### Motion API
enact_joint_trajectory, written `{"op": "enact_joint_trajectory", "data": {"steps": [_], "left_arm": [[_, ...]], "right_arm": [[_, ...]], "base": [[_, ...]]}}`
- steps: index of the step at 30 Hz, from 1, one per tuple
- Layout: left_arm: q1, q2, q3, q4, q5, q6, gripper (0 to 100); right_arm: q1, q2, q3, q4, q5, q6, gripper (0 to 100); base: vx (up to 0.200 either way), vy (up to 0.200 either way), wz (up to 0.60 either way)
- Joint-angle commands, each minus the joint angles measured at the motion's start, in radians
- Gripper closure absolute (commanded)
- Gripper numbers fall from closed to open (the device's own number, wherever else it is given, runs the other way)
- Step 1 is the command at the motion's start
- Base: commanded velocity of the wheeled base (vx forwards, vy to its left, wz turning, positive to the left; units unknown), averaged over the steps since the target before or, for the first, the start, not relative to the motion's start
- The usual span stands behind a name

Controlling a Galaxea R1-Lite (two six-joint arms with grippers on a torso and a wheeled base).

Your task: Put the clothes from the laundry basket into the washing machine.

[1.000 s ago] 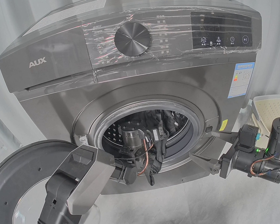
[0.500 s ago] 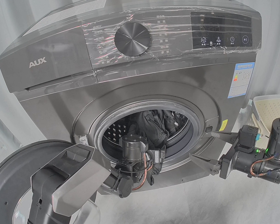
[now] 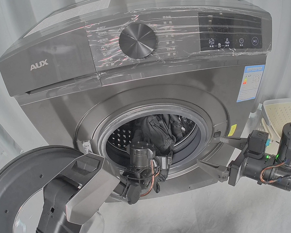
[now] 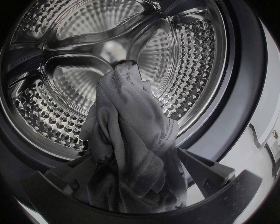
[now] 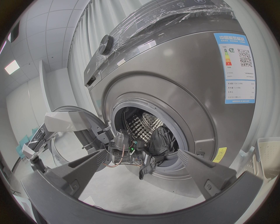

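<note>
Logging the head view first: washing machine (image 3: 140,86) stands with its door (image 3: 3,192) swung open to the robot's left. The left tool (image 3: 160,166) sits at the lower lip of the opening, and a dark garment (image 3: 159,131) is heaped inside just behind it. A tail of dark cloth hangs outside over the lip. The right tool (image 3: 221,155) hovers low by the machine's front right, jaws wide and empty, apart from the panel. The cream laundry basket (image 3: 289,112) stands to the right of the machine; its contents cannot be told. Left wrist view: against the steel drum (image 4: 73,81) the garment rises bunched between the fingers (image 4: 204,170), which stand spread wide. The cloth seems draped over the tool rather than pinched, though one finger is partly covered. Right wrist view: the garment fills the lower part of the opening, with the left tool just in front of it and a strip dangling below. Judgement: the drop is only partly made. Risks: cloth lying across the spread fingers may catch on them and be dragged out when the arm backs away. The hanging tail may pull the heap over the lip onto the floor. Anything left over the lip would be trapped by the door.
</note>
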Motion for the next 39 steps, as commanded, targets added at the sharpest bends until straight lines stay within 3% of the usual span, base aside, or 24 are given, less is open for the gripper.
{"op": "enact_joint_trajectory", "data": {"steps": [1, 8, 17, 29, 30, 33, 34, 39], "left_arm": [[-0.002, 0.024, -0.013, 0.003, 0.0, -0.001, 100], [0.005, 0.041, -0.094, -0.007, 0.006, -0.006, 100], [0.058, 0.18, -0.516, 0.001, 0.093, -0.018, 100], [0.078, 0.185, -0.516, -0.007, 0.093, -0.018, 100], [0.074, 0.183, -0.516, -0.007, 0.093, -0.02, 0], [0.064, 0.176, -0.516, -0.007, 0.093, -0.03, 0], [0.054, 0.15, -0.513, 0.001, 0.095, -0.046, 0], [0.005, -0.011, -0.234, 0.042, 0.087, -0.053, 0]], "right_arm": [[0.001, 0.002, -0.001, 0.0, 0.001, 0.0, 0], [0.002, 0.0, -0.006, 0.0, 0.002, 0.0, 0], [0.002, 0.0, -0.006, -0.002, 0.002, 0.0, 0], [0.002, -0.001, -0.006, -0.002, 0.002, 0.0, 0], [0.002, 0.0, -0.006, 0.0, 0.002, 0.0, 0], [0.002, -0.001, -0.006, 0.0, 0.002, 0.0, 0], [0.002, 0.0, -0.006, 0.0, 0.002, 0.0, 0], [0.002, -0.001, -0.004, 0.0, 0.002, 0.0, 0]], "base": [[0.0, 0.0, 0.0], [0.0, 0.0, 0.0], [0.0, 0.0, 0.0], [0.0, 0.0, 0.0], [0.0, 0.0, 0.0], [0.0, 0.0, 0.0], [0.0, 0.0, 0.0], [0.0, 0.0, 0.0]]}}
